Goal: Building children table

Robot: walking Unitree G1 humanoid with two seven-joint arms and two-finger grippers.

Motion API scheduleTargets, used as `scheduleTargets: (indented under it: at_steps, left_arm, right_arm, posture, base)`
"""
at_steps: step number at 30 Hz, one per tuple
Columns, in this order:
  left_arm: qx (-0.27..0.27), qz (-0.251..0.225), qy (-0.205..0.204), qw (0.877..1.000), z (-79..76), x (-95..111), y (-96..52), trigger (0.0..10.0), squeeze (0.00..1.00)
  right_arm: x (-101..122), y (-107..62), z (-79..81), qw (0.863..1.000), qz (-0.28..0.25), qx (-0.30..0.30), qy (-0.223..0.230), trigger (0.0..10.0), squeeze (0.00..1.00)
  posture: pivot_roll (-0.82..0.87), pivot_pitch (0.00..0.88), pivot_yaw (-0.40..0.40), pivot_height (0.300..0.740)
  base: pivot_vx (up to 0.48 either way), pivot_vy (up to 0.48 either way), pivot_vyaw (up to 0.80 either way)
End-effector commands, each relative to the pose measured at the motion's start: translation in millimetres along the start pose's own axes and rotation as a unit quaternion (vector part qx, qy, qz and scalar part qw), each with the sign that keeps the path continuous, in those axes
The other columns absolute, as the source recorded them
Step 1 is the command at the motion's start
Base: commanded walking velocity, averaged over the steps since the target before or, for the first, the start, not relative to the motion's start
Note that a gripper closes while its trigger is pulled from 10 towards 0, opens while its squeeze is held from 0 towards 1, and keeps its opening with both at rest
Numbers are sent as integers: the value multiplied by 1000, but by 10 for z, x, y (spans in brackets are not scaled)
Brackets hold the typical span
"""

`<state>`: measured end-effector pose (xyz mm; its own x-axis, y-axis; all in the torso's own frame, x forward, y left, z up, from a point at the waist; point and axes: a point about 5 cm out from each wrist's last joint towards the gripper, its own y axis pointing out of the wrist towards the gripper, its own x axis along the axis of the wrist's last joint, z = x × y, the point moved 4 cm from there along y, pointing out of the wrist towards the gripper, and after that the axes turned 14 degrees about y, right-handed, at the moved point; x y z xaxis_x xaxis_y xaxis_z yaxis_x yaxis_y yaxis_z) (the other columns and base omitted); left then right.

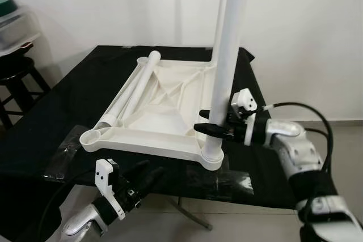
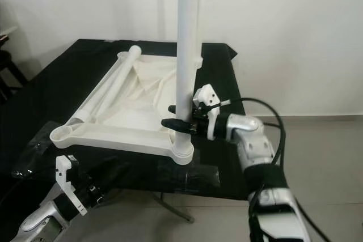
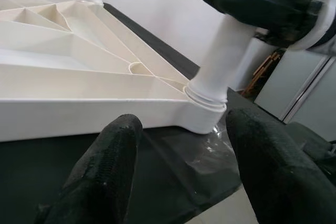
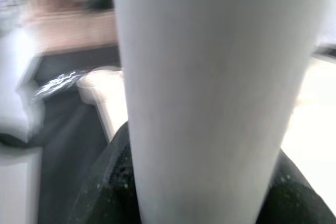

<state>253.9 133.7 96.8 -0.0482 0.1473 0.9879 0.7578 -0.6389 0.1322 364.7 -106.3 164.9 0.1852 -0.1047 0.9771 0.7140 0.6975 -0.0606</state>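
Here, bench: we see a black-covered bench (image 1: 57, 128) against a white wall, clear plastic wrap (image 1: 244, 177) lying on its near edge.
Room: pale floor to the right; a dark stool (image 1: 17, 77) stands at the far left.
Tabletop: the white children's tabletop (image 1: 159, 111) lies upside down on the bench, ribs up.
Loose legs: two white legs (image 1: 130, 92) lie inside it along its left rim.
Standing leg: a white leg (image 1: 227, 60) stands upright in the near-right corner socket (image 1: 212, 154); behind it, probably a second upright leg at the far-right corner, mostly hidden.
Right tool: our right tool (image 1: 211, 122) pinches the standing leg low down, one finger on each side of it.
Left tool: our left tool (image 3: 181, 150) hangs just off the bench's near edge, fingers (image 3: 110, 156) spread wide, holding nothing, facing the socket corner.
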Motion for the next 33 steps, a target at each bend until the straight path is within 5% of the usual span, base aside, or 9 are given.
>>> scheduleTargets:
  at_steps: [1, 10, 12, 13, 14, 15, 23, 26, 33]
  left_arm:
    - [3, 5, 6, 1000, 19, -2, -28, 10000, 0]
    - [2, 13, 6, 1000, 59, -20, -45, 10000, 0]
    - [4, 13, 9, 1000, 57, -18, -49, 10000, 0]
    - [4, 13, 9, 1000, 57, -18, -49, 10000, 0]
    - [5, 13, 10, 1000, 56, -19, -49, 10000, 0]
    - [5, 13, 10, 1000, 54, -19, -47, 10000, 0]
    - [4, 12, 7, 1000, 41, -29, -18, 10000, 0]
    - [4, 9, 7, 1000, 34, -36, 14, 10000, 0]
    - [5, 9, 7, 1000, 38, -42, 19, 10000, 0]
  right_arm:
    - [-299, -77, -185, 989, 24, -146, 25, 0, 0]
    - [-540, 167, 130, 977, 4, -210, 42, 0, 0]
    - [-456, 191, 91, 979, 6, -203, 32, 10000, 0]
    - [-456, 191, 91, 979, 6, -203, 32, 10000, 0]
    - [-381, 224, 109, 985, 6, -173, 30, 10000, 843]
    - [-280, 274, 161, 992, 4, -122, 30, 10000, 1000]
    - [95, 313, 214, 1000, -12, 12, -22, 10000, 1000]
    - [232, 222, 197, 989, 27, 123, -79, 10000, 0]
    - [308, 119, 159, 968, 83, 216, -93, 10000, 0]
  posture:
    - [0, 2, 19, 740]
    - [37, 0, 32, 740]
    - [43, 0, 29, 740]
    - [43, 0, 29, 740]
    - [44, 0, 27, 740]
    - [40, 0, 23, 740]
    - [43, 0, 8, 740]
    - [46, 0, -2, 740]
    - [49, 0, -4, 740]
  base:
    - [0, 0, 0]
    - [0, 0, 0]
    - [0, 0, 0]
    - [0, 0, 0]
    - [0, 0, 0]
    - [0, 0, 0]
    - [0, 0, 0]
    - [0, 0, 0]
    - [0, 0, 0]
